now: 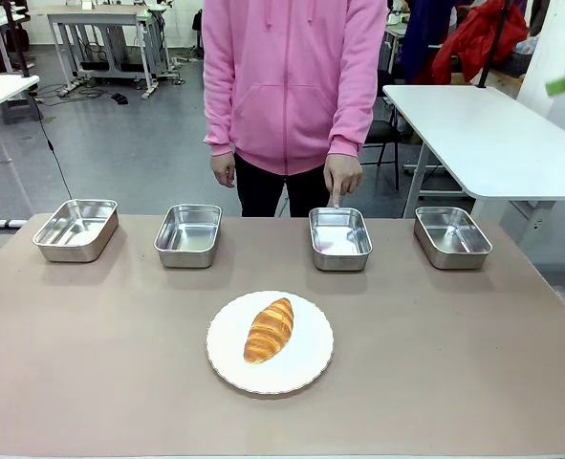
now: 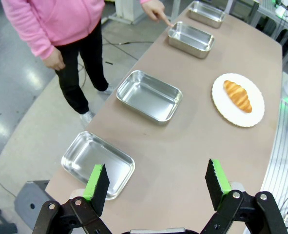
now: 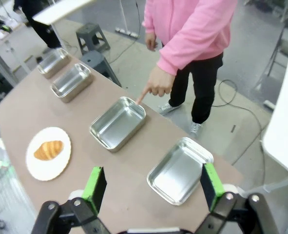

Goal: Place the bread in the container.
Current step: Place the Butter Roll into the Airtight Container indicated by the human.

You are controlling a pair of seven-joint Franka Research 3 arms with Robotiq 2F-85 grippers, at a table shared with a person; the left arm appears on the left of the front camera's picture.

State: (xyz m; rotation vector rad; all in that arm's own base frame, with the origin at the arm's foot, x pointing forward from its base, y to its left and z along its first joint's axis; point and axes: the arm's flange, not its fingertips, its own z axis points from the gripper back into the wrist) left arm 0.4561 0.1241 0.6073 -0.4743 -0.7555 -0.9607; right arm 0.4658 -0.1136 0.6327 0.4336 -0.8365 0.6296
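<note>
The bread (image 1: pixel 269 330) is not sitting in either of my grippers. I am holding my right gripper (image 3: pixel 152 178) high above the table (image 1: pixel 91 382) with its jaws spread as wide as they go and nothing between them. My left gripper (image 2: pixel 156 175) is hanging the same way, wide and empty. I judge I am keeping both up and back so that the person's signal is showing plainly.

Just beyond my right gripper's fingertips, one pan (image 3: pixel 179 170) is lying near the table edge. Farther out and a little to the side, the container (image 3: pixel 118 123) is sitting empty. The person's hand (image 3: pixel 157 84) is pointing a finger at its far rim, which is why I am taking it as the target among four pans alike.

Off past the other fingertip, well apart from the container, the bread is resting on a white plate (image 3: pixel 48 168). It is lying loose with clear space around it, which I judge is suiting a grasp from above.
</note>
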